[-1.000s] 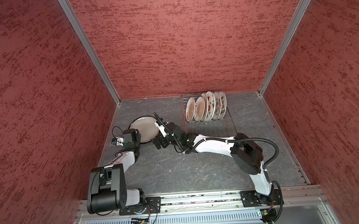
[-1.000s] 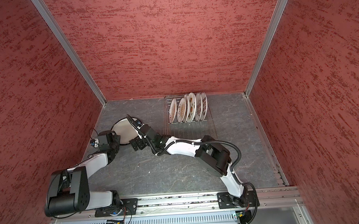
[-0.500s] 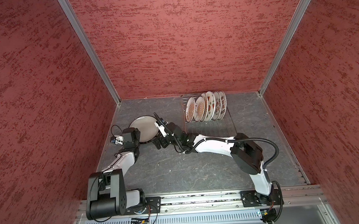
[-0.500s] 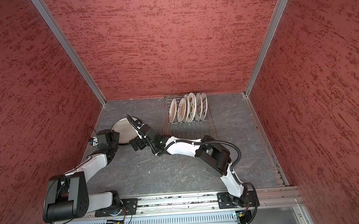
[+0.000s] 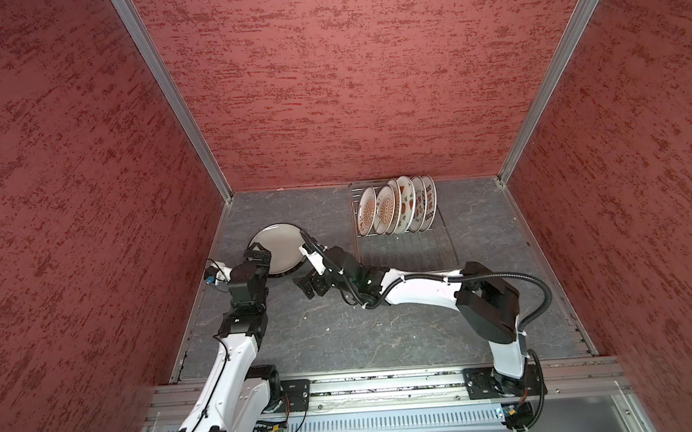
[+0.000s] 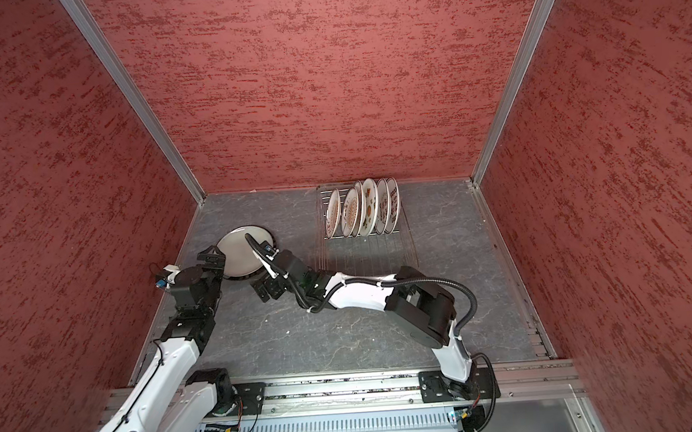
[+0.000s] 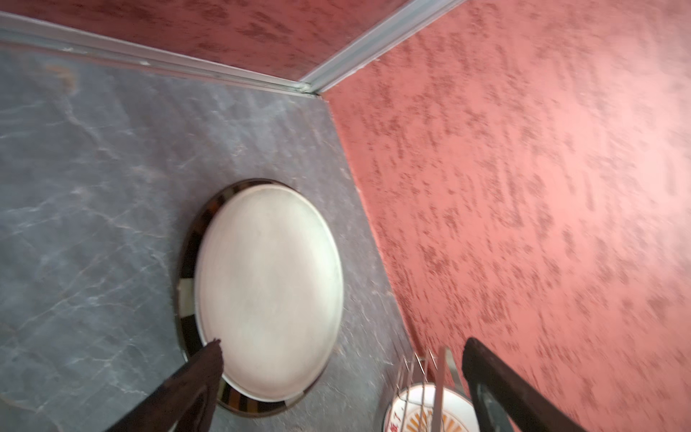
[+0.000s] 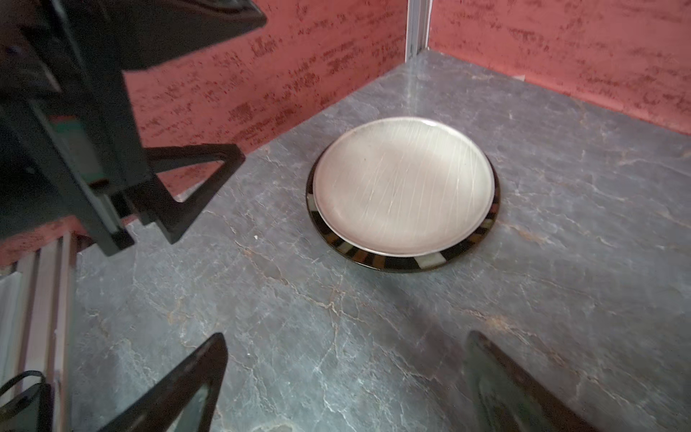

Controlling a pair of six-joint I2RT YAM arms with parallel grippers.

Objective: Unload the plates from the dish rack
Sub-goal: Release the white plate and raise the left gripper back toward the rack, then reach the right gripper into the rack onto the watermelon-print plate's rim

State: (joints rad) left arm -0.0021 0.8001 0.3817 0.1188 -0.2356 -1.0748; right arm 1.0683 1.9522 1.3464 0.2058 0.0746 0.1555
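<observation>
The dish rack (image 5: 405,248) (image 6: 367,251) stands at the back, with several printed plates (image 5: 396,209) (image 6: 363,211) upright in its far end. A plain white plate (image 5: 278,247) (image 7: 269,295) (image 8: 402,183) lies flat on a dark striped-rim plate (image 8: 396,262) at the back left. My left gripper (image 5: 257,253) (image 7: 344,348) is open at that stack's near-left edge; one fingertip (image 7: 211,355) overlaps the rim and holds nothing. Just right of the stack, well above the floor, my right gripper (image 5: 304,266) (image 8: 346,348) is open and empty.
Red walls close in the grey stone floor (image 5: 385,327) on three sides. The stack lies near the left wall and back corner post (image 8: 417,26). A rail (image 5: 369,390) runs along the front. The left gripper's finger (image 8: 194,179) shows in the right wrist view.
My left gripper's jaws have spread wide at the flat stack's edge, and that arm's elbow has sunk toward the front rail. The right arm has barely moved.
</observation>
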